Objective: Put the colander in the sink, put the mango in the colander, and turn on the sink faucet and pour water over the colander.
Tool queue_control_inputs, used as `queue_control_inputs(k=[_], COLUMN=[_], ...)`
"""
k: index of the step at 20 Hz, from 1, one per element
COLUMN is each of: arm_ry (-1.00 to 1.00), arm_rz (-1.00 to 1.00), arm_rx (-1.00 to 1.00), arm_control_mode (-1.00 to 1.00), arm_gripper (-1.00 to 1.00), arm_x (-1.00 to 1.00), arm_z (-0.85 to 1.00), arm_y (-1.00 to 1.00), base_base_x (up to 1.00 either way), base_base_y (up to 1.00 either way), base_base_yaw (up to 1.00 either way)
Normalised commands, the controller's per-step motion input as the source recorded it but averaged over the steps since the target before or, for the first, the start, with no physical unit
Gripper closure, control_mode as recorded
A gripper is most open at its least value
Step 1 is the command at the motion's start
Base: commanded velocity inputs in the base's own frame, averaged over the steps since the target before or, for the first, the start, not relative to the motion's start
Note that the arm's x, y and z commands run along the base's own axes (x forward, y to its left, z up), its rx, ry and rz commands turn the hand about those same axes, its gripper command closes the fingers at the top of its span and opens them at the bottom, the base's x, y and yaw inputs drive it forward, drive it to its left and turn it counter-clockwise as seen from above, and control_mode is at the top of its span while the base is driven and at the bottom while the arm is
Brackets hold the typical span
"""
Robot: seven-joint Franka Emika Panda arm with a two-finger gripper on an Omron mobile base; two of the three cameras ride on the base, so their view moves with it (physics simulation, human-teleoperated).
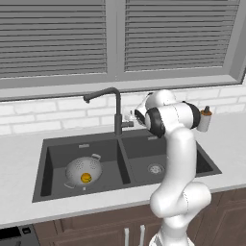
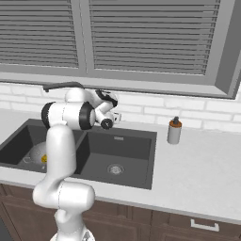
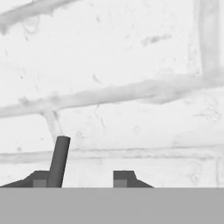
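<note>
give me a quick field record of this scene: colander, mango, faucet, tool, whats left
colander: upright in the left basin of the sink
mango: inside the colander
faucet: behind the divider, spout over the left basin; no water visible
lever: dark rod by one fingertip of the tool in the hand view
tool: open, at the lever, facing the brick wall
soap bottle: on the counter right of the sink
left to do: likely turn on the water
</note>
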Motion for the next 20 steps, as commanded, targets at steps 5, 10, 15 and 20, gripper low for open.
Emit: queue_control_inputs(k=[5,10,15,20], arm_ry=[0.07,0.03,0.0,0.0], arm_rz=[-0.02,-0.02,-0.03,-0.02], arm_rx=[0.07,0.04,0.02,0.04], arm_control_mode=[-1.0,-1.0,-1.0,-1.0], arm_gripper=[1.0,1.0,1.0,1.0], arm_x=[-0.04,-0.18,-0.34,-0.46], arm_z=[-0.02,-0.07,-0.07,-0.01], arm_y=[-0.81,-0.7,-0.6,-0.6], base_base_x=[0.0,0.0,0.0,0.0], base_base_y=[0.0,0.0,0.0,0.0], base_base_yaw=[0.0,0.0,0.0,0.0])
